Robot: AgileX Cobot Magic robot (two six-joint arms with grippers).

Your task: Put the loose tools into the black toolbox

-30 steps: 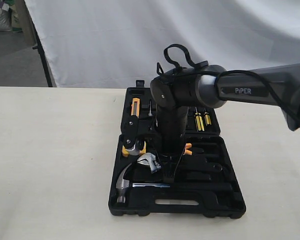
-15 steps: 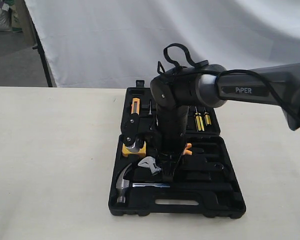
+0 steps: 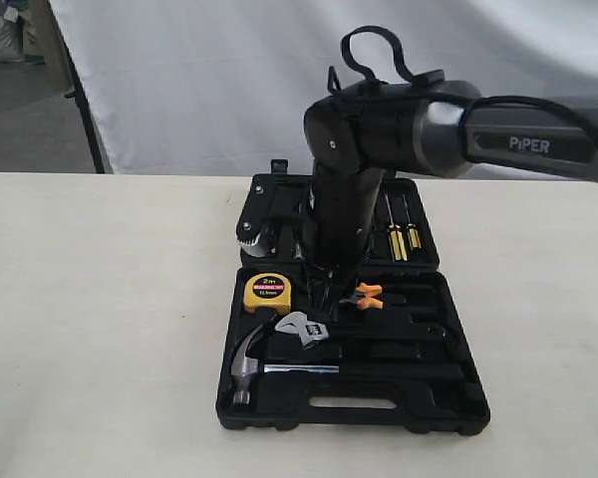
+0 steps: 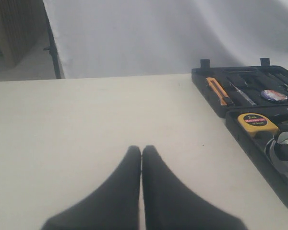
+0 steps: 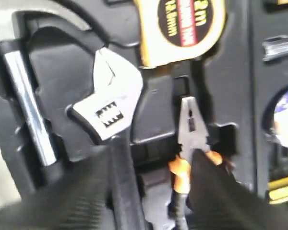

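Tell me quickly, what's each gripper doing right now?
Left gripper: closed, holding nothing.
Right gripper: open, holding nothing.

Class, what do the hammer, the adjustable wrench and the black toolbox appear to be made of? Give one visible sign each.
The hammer: head and neck look like polished steel, bright with highlights. The adjustable wrench: silvery metal jaw with satin sheen; handle dark, coating unclear. The toolbox: probably moulded black plastic, matt, with tool-shaped recesses.
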